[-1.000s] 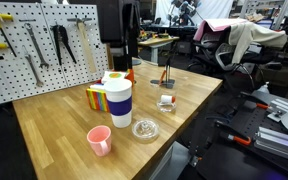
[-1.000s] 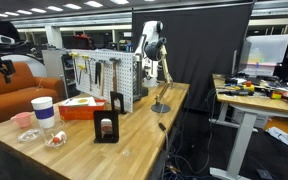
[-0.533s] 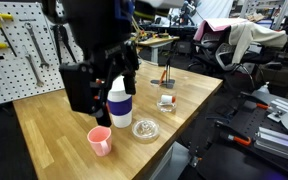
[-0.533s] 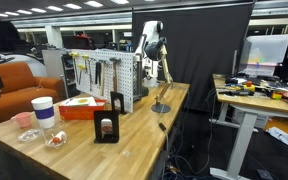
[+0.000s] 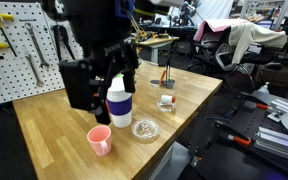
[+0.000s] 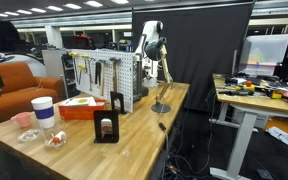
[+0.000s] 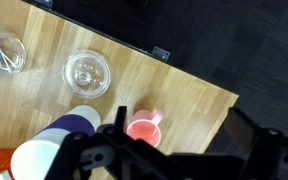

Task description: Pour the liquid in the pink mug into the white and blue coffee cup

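Note:
The pink mug (image 5: 100,141) stands upright near the table's front edge, handle away from the tall cup. It holds pink liquid in the wrist view (image 7: 144,128). The white and blue coffee cup (image 5: 119,101) stands right behind it, open, and also shows in the wrist view (image 7: 69,135). Both show far off in an exterior view: the mug (image 6: 24,119) and the cup (image 6: 44,111). My gripper (image 7: 179,118) hangs open and empty above the mug, which lies between the fingers, nearer one of them. My dark arm (image 5: 89,55) hides the area behind the cups.
A flat clear glass dish (image 5: 145,129) lies beside the tall cup and shows in the wrist view (image 7: 88,72). A small white and red object (image 5: 165,101) lies further along. A pegboard with tools (image 5: 24,45) stands behind. The table edge (image 7: 199,80) is close to the mug.
One second ago the arm was at the top of the exterior view. It then came in over the cups, hiding the striped box. Nothing has moved in the last half second.

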